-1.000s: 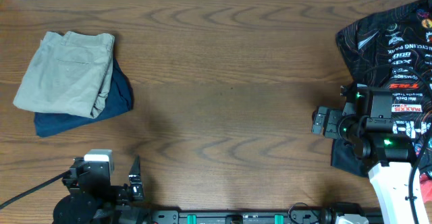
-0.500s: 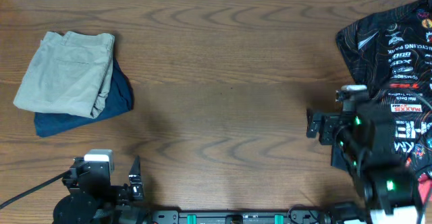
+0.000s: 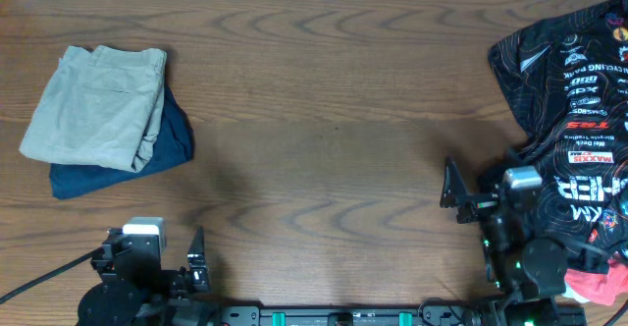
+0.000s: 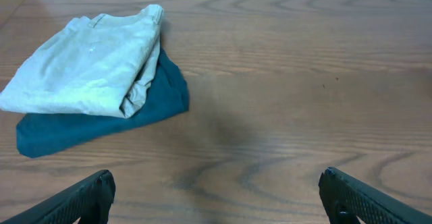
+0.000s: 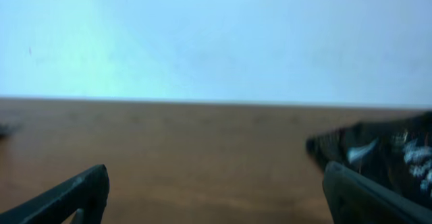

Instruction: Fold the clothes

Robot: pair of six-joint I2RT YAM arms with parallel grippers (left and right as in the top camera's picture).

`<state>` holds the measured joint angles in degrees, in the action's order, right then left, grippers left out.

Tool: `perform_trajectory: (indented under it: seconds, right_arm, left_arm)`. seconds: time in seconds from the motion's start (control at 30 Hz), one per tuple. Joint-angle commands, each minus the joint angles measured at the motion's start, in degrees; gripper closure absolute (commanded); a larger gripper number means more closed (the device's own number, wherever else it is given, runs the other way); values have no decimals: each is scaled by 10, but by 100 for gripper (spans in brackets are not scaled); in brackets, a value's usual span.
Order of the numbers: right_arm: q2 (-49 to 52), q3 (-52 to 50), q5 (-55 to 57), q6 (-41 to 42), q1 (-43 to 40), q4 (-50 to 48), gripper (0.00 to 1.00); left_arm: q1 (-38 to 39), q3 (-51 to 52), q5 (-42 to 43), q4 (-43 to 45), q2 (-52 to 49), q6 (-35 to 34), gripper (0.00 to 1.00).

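Note:
A black printed jersey lies crumpled at the table's right side; its edge shows in the right wrist view. Folded beige shorts rest on a folded dark blue garment at the far left, also in the left wrist view: the shorts and the blue garment. My left gripper is open and empty, raised at the front left. My right gripper is open and empty, near the front right, just left of the jersey.
A red item peeks out at the front right corner beside the right arm. The wooden table spans the view, with a white wall beyond its far edge.
My right arm has risen, off the jersey, and its gripper now tilts up. The left arm has not moved.

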<state>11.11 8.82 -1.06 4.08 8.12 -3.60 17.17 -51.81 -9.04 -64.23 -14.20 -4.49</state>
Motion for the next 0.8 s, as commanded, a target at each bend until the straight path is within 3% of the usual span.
perform_trajectory:
  seconds: [0.0,0.27,0.4,0.77]
  right_arm:
    - [-38,-35,-36,-49,-19,-36,1]
    - [-104,-83,-91,-121,-61,-16,1]
    - [-108,-85,-88,-120,-71,70,1]
    - [-108,-85,-86,-114,-71,70,1]
  left_arm:
    - [3,2,-5,0,-3,-5,3]
    - [3,2,-5,0,-3,-5,2]
    - [3,2,-5,0,-3,-5,2]
    - [3,2,-5,0,-3,-5,2]
